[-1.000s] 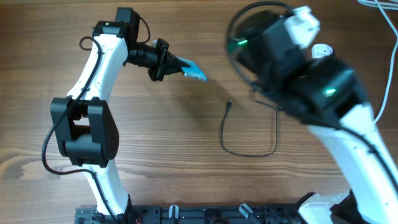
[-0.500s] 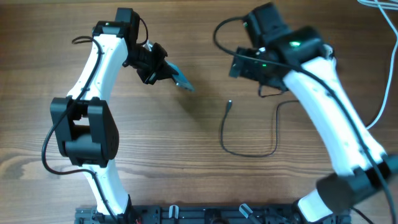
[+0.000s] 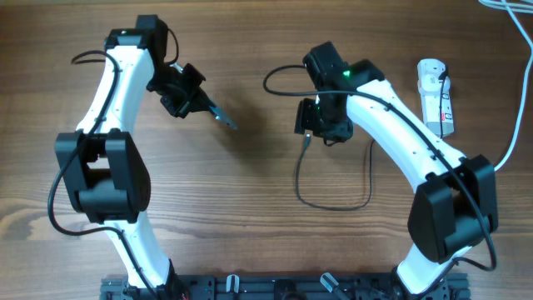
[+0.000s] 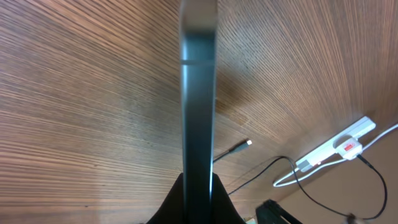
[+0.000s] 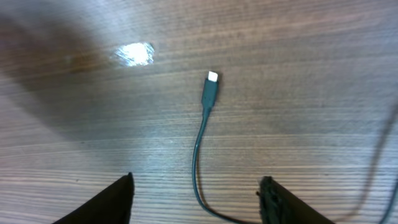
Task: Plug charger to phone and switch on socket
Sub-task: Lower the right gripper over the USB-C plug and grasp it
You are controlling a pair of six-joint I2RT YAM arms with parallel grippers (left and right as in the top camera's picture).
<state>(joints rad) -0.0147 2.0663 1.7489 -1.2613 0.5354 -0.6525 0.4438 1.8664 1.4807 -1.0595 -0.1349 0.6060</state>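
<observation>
My left gripper (image 3: 196, 102) is shut on the phone (image 3: 220, 117) and holds it above the table. The phone is turned edge-on, so only its thin dark side (image 4: 199, 93) shows in the left wrist view. The charger (image 3: 333, 207) lies in a loop on the wood. Its connector tip (image 3: 307, 141) points toward the far side. My right gripper (image 3: 306, 127) hangs just over that tip. In the right wrist view the connector (image 5: 210, 92) lies ahead of the open right gripper (image 5: 196, 190), with the thin cable running between the fingers (image 5: 115, 200). The socket (image 3: 435, 97) lies at the far right.
A white lead (image 3: 520, 92) runs down the table's right edge beside the socket. A black wire (image 3: 283, 77) loops off the right arm. The rail (image 3: 250, 287) of the arm mounts lines the near edge.
My right arm has swung in from the right, uncovering the socket, and come down over the connector tip. The left gripper has drawn back left and turned the phone from screen-up to edge-on.
</observation>
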